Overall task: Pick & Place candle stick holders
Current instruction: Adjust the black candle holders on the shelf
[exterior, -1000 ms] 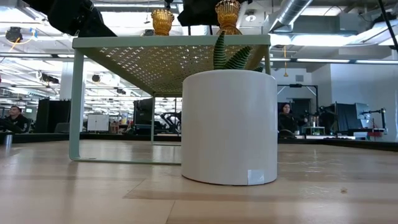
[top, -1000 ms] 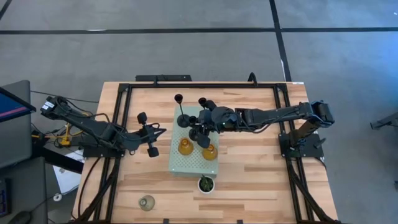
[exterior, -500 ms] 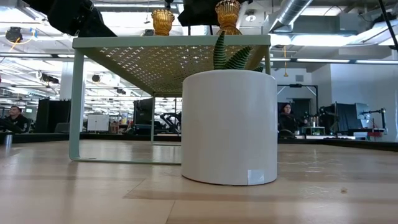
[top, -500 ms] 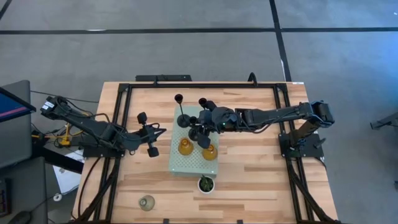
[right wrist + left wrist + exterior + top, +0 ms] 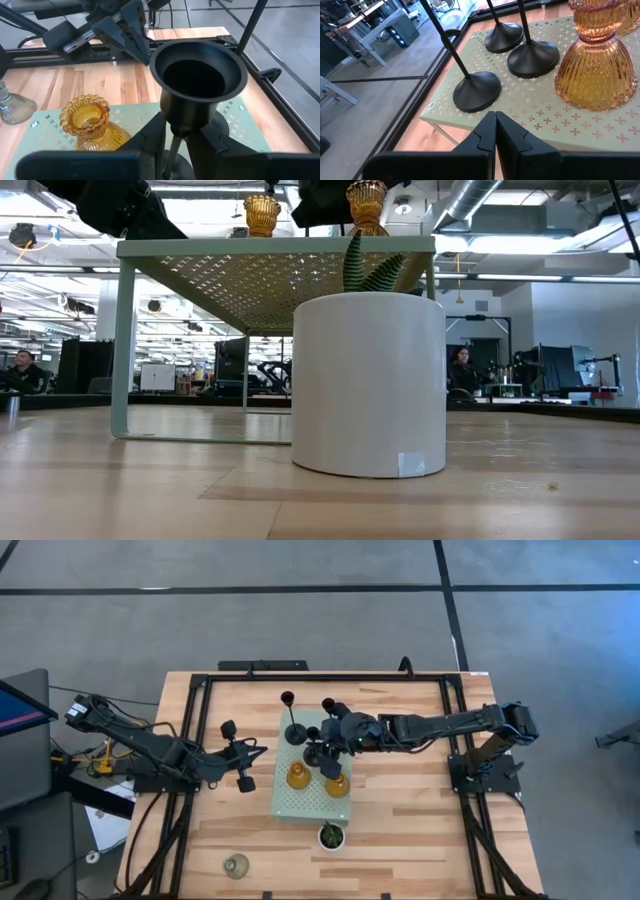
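A pale green perforated board point(image 5: 300, 802) stands on legs mid-table. On it stand three black holders, whose round bases show in the left wrist view point(image 5: 476, 90) point(image 5: 503, 37) point(image 5: 532, 55), and two amber glass holders point(image 5: 298, 776) point(image 5: 337, 783). A clear glass holder point(image 5: 236, 865) stands on the table near the front left. My right gripper point(image 5: 322, 752) is over the board, part open around one black holder's stem. My left gripper point(image 5: 258, 752) is shut and empty, level, just off the board's left edge. My right gripper has the black holder's thin stem point(image 5: 172, 142) between its two fingers point(image 5: 150, 137), just under the cup top. The fingers come from the table's right side and lie across the stem. The holder stands upright; its base seems to rest on the board.
A small green plant in a white pot point(image 5: 331, 835) stands just in front of the board's near edge. Black frame rails point(image 5: 195, 720) run along the table's left, right and far sides. Bare wood lies to the board's right and at the front.
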Robot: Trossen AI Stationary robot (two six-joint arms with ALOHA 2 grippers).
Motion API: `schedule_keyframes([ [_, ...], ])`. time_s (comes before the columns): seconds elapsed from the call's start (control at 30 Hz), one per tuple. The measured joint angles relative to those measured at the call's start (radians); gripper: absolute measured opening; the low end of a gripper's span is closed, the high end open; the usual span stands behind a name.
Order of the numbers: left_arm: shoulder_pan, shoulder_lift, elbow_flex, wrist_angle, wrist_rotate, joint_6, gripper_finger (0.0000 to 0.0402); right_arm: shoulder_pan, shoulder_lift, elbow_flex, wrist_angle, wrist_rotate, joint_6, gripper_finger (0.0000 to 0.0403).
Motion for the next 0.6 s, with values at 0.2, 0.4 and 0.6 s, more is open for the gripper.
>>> schedule_keyframes([
  [0.2,0.000,0.000,0.000,0.000,0.000,0.000,0.0005,0.000,0.000,0.000,0.000,-0.024,-0.001,0.0086],
  [0.4,0.000,0.000,0.000,0.000,0.000,0.000,0.0005,0.000,0.000,0.000,0.000,-0.024,0.000,0.0137],
  [0.6,0.000,0.000,0.000,0.000,0.000,0.000,0.0005,0.000,-0.018,0.000,-0.016,-0.024,0.005,0.0179],
])
